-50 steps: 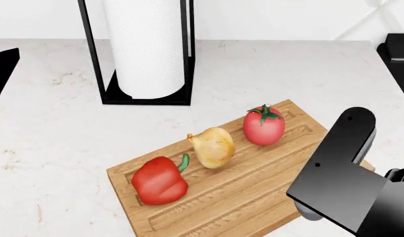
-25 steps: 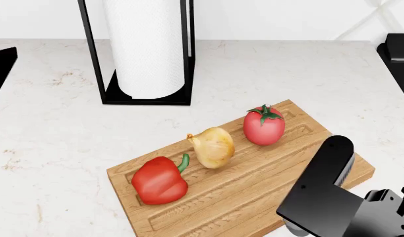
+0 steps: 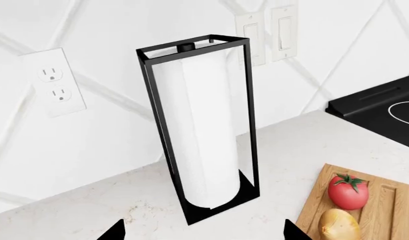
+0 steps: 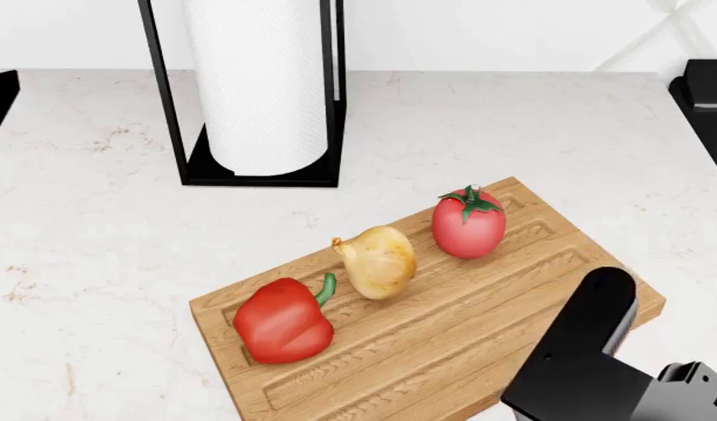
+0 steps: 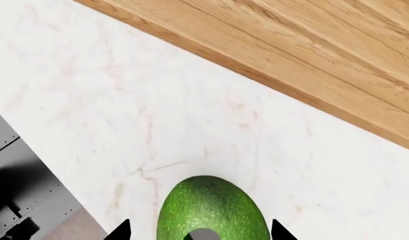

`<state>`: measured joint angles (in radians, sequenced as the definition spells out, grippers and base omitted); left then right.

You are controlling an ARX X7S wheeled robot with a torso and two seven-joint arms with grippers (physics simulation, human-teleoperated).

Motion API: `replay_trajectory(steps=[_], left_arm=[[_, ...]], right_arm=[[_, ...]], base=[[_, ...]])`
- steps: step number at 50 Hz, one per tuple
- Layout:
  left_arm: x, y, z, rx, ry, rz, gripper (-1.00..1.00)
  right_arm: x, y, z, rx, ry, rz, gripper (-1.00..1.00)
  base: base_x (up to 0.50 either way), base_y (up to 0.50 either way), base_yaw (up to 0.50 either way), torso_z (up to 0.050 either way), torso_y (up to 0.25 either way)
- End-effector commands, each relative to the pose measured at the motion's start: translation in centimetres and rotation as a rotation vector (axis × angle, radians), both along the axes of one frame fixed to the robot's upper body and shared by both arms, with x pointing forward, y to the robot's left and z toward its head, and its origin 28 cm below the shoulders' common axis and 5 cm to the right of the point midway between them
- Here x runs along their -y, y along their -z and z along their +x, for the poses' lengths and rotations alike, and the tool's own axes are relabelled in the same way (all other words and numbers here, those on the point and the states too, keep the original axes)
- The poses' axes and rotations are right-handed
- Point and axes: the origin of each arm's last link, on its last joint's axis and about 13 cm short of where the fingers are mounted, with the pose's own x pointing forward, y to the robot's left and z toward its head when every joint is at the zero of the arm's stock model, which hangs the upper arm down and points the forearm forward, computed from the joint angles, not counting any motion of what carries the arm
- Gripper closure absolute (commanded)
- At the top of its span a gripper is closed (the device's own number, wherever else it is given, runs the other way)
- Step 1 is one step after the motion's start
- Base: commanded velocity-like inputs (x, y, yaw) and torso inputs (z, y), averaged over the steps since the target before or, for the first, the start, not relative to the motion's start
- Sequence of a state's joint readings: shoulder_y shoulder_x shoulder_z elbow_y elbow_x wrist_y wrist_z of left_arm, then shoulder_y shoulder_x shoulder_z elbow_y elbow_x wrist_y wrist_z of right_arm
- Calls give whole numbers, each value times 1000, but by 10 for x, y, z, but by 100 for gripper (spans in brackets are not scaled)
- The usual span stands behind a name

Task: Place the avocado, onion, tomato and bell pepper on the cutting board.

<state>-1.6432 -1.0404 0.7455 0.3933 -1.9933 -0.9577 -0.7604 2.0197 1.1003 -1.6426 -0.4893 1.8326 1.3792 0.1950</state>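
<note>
Black right arm [image 4: 581,360] lower, vegetables unmoved

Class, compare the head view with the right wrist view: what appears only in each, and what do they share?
Only the head view shows the bell pepper, the onion and the tomato resting on the board, plus the paper towel holder behind it. Only the right wrist view shows the avocado, lying on the counter off the board, between the right pincer's tips. Both show the cutting board and the marble counter.
</note>
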Motion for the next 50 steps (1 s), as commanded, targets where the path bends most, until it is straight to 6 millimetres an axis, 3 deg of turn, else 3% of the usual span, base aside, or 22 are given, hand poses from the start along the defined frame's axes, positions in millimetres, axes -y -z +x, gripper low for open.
replay_trajectory(steps=[1,3,4,18,34,50], left_arm=[[-1,0,-1,-1,-1,-5,-100],[-1,0,-1,1,-3,-6,-100],[-1,0,-1,1,-3,-6,-100],[0,-3,-1,11,1,-6,-100],[0,-7,-3,25,5,-2,-100],[0,-9,-3,30,3,2,-100]], right_arm=[[1,8,2,-19,5,-1,-100],[1,8,2,-22,4,-2,-100],[1,8,2,-19,5,-5,100],[0,-10,1,33,1,-11,100],[-11,-61,4,234,-55,-19,100],[-22,-64,27,321,-101,2,100]], base=[[0,0,0,0,0],[0,0,0,0,0],[0,0,0,0,0],[0,0,0,0,0],[0,0,0,0,0],[0,0,0,0,0]])
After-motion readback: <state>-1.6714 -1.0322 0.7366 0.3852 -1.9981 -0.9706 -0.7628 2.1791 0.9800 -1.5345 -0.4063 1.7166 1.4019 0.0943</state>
